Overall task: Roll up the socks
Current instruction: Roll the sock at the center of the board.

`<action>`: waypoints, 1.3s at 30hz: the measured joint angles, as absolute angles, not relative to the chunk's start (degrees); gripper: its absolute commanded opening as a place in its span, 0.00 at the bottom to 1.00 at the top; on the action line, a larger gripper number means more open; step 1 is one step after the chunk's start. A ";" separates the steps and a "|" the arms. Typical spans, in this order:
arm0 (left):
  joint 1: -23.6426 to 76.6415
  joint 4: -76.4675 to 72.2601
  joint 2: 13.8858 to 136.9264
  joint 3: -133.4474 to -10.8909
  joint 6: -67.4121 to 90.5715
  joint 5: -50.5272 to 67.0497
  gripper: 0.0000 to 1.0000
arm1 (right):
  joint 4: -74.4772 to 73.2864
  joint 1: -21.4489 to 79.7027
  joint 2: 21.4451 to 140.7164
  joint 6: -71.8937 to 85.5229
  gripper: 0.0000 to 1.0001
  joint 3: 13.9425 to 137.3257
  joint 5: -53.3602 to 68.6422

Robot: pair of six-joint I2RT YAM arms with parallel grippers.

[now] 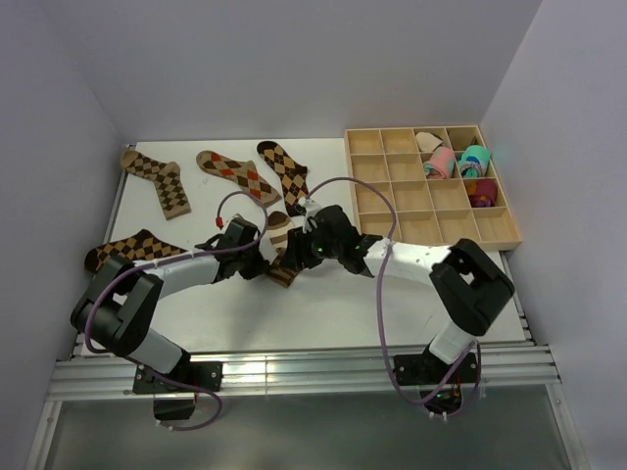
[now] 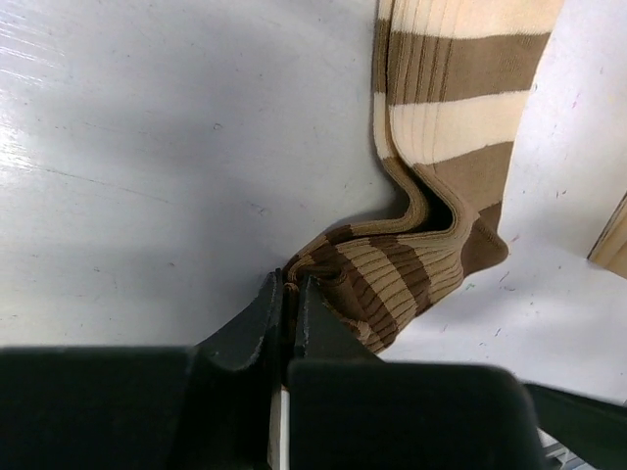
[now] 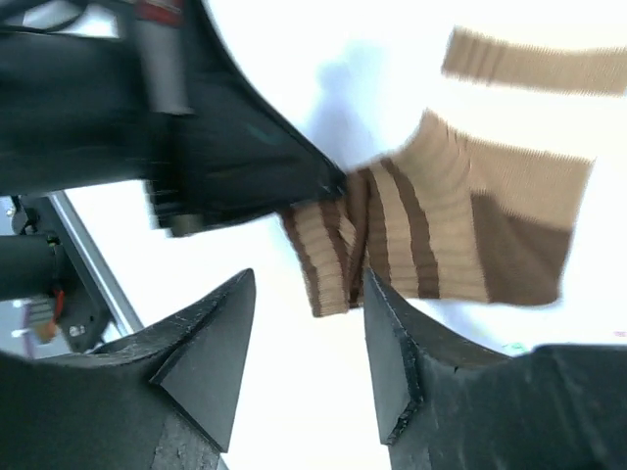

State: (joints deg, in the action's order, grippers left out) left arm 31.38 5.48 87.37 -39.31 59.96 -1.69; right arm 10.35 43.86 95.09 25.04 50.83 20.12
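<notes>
While my left gripper [image 2: 289,294] is clamped, apparently on the folded near end of the sock [image 2: 392,274], its length runs toward the far edge of the tabletop [image 1: 323,304]; right gripper [image 3: 306,294] gapes empty, just beside.

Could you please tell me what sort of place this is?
Probably a robotics lab cell: blank walls boxing in a white table, two arms bolted to a metal rail, and socks laid out beside a wooden compartment tray.

One camera sits high at the near edge, looking down and forward over the whole table [image 1: 245,313]. The two wrist cameras ride low, facing the tabletop at close range from opposite sides. All three catch the striped sock [image 2: 392,284].
</notes>
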 measured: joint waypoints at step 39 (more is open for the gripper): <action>31.38 9.43 88.88 -42.17 57.60 -0.67 0.00 | 16.01 57.52 100.36 3.14 0.47 48.82 1.96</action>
